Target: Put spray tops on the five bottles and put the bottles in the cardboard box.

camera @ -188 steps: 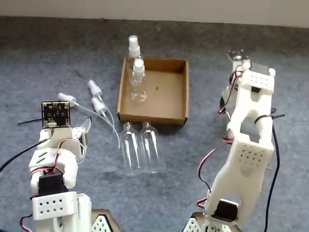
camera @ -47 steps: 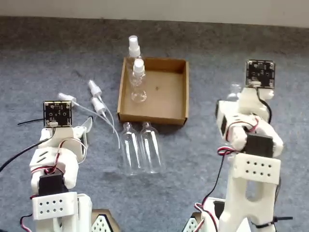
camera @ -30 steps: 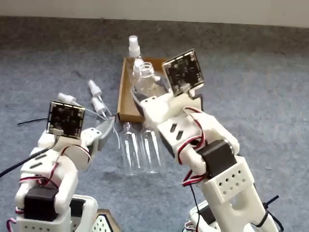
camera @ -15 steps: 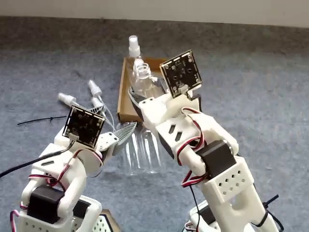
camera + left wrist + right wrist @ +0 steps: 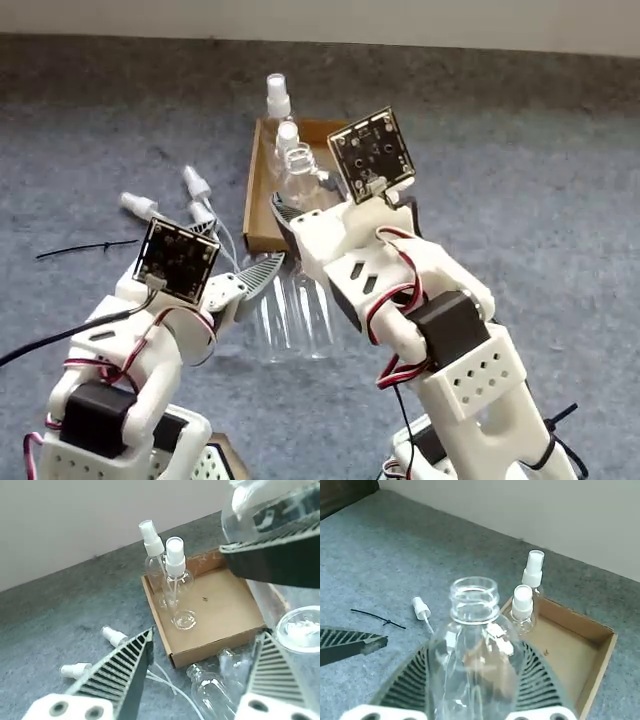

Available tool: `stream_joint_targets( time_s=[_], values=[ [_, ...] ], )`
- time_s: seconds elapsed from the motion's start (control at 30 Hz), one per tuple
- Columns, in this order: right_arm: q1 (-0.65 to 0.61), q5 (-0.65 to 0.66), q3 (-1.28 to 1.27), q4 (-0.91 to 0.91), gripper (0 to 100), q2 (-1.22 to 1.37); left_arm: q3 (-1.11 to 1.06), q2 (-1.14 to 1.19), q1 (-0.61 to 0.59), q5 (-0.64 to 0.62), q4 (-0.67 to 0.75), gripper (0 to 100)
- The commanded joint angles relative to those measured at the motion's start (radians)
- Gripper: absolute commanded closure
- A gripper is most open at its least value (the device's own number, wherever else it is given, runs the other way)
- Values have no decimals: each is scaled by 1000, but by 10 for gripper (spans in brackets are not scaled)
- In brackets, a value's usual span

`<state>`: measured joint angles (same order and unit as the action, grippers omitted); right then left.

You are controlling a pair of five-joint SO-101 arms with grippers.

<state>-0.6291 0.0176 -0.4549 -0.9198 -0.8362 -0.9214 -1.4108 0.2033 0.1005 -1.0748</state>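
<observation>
My right fingers (image 5: 542,680) clamp the uncapped bottle (image 5: 474,645) upright above the left side of the cardboard box (image 5: 215,645), with my left fingers (image 5: 120,675) spread wide and empty just beside it, so I risk a collision tilting it.

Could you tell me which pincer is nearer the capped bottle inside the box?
Right. The right pincer holds an open bottle beside the capped bottle; the left pincer hangs before the box.

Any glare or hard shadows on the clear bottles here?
Right wrist view: white glints on the held bottle. Left wrist view: box evenly lit, capped bottles cast barely any shadow. High view: soft light, faint shadows beside the lying bottles.
</observation>
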Motion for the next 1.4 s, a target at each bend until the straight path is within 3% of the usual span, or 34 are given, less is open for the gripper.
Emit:
stream_joint_targets(
  time_s=[0.0, 0.57, 0.67, 0.83, 1.07, 1.37],
  values=[
    [10, -11, 54, -8, 995, -19, -2, 7, 27, 5, 26, 706],
    [12, -5, 53, -36, 995, -28, 2, 5, 10, 9, 21, 706],
    [15, -2, 58, -113, 995, -28, 21, 5, -65, 11, 20, 706],
    [114, 114, 54, -229, 995, -30, 91, 18, -249, 11, -44, 706],
    [193, 123, -31, -295, 995, -31, 199, 42, -476, 12, -98, 706],
    [196, 124, -254, -245, 995, -288, 522, 575, -545, 12, -265, 706]
  ],
)
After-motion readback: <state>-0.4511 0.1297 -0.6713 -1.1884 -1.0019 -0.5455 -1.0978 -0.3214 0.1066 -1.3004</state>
